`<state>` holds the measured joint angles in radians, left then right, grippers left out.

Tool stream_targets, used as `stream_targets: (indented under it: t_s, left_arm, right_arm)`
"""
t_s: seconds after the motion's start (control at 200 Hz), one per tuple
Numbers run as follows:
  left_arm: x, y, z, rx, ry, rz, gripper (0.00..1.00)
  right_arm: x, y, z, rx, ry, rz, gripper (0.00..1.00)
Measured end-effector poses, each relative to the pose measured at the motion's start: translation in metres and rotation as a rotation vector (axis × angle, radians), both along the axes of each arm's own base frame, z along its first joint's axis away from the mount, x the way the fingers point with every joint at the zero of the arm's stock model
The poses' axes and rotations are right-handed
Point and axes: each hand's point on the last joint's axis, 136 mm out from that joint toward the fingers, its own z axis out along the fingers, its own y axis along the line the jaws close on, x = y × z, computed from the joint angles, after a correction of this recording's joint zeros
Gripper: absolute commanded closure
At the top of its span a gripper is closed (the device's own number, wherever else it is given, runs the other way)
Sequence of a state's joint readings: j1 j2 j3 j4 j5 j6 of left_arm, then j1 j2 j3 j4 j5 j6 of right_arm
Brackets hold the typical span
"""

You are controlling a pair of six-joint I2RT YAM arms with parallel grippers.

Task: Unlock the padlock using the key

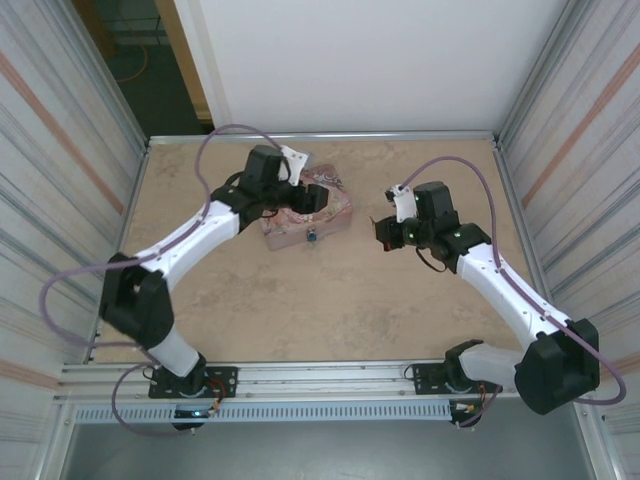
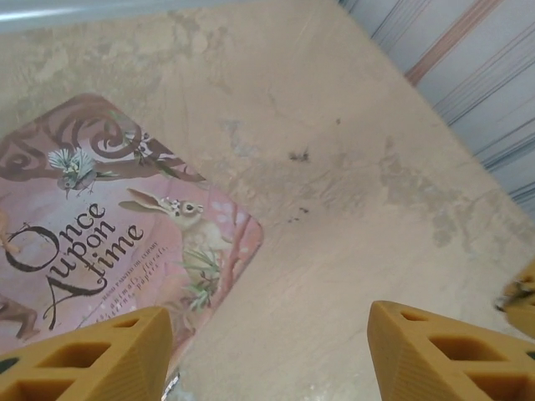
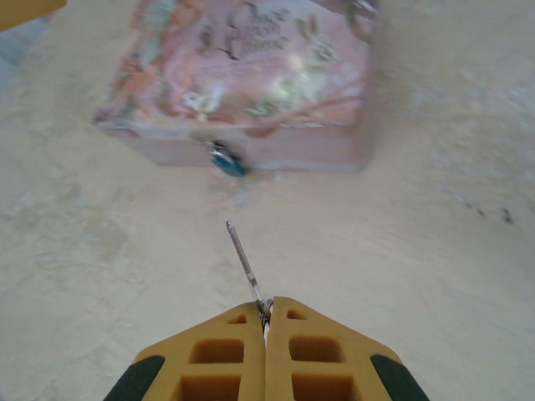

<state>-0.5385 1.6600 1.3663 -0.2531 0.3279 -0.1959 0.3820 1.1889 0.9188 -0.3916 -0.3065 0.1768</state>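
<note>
Tin (image 1: 330,208) on the table (image 1: 330,310), toward the back, left of centre.
Padlock (image 3: 227,160) hanging against the tin's near side wall. Left gripper (image 2: 267,334) above the tin, one finger over its corner, the other over bare table. Right gripper (image 3: 267,305) to the tin's right, well apart, key (image 3: 246,259) between its fingertips, pointing toward the padlock, short of it.

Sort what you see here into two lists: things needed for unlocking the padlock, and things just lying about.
Belongs to the job:
- padlock, blue, on the front of the pink tin
- key, pinched in the shut right gripper
- left gripper, open, above the pink tin

Just there:
- table
- dark specks on it
- ribbed side walls
</note>
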Motion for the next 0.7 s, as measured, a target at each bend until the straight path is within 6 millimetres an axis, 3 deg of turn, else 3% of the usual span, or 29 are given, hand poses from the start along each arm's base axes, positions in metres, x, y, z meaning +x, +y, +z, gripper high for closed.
stream_targets:
  t_s: [0.296, 0.701]
  left_arm:
    - [0.028, -0.039, -0.048, 0.149, 0.103, -0.086, 0.37]
    - [0.044, -0.052, -0.091, 0.278, 0.187, -0.14, 0.37]
  right_arm:
    - [-0.001, -0.029, -0.026, -0.052, 0.086, -0.107, 1.0]
    - [-0.005, -0.033, -0.033, -0.066, 0.11, -0.114, 1.0]
